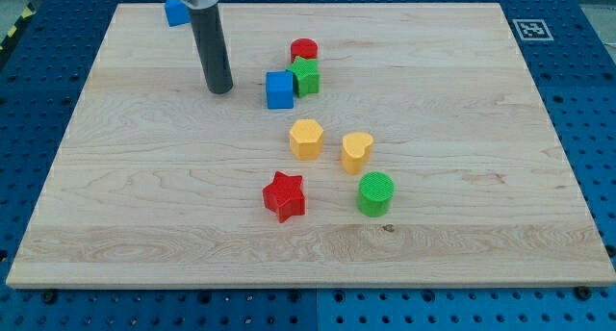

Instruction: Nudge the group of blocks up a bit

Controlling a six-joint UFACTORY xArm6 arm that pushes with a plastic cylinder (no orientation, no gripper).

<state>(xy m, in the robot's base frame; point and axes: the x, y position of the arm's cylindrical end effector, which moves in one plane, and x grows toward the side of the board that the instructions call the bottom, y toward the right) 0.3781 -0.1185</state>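
Observation:
My tip (219,89) rests on the board at the upper left, about a block's width left of the blue cube (279,89). The blue cube touches a green star-shaped block (306,76), and a red cylinder (304,50) sits just above it. Lower down lie a yellow hexagon (306,138), a yellow heart-shaped block (356,151), a red star (284,195) and a green cylinder (375,193). A further blue block (175,12) sits near the top edge, partly hidden behind the rod.
The wooden board (481,177) lies on a blue perforated table. A black-and-white marker tag (530,29) is just off the board's top right corner.

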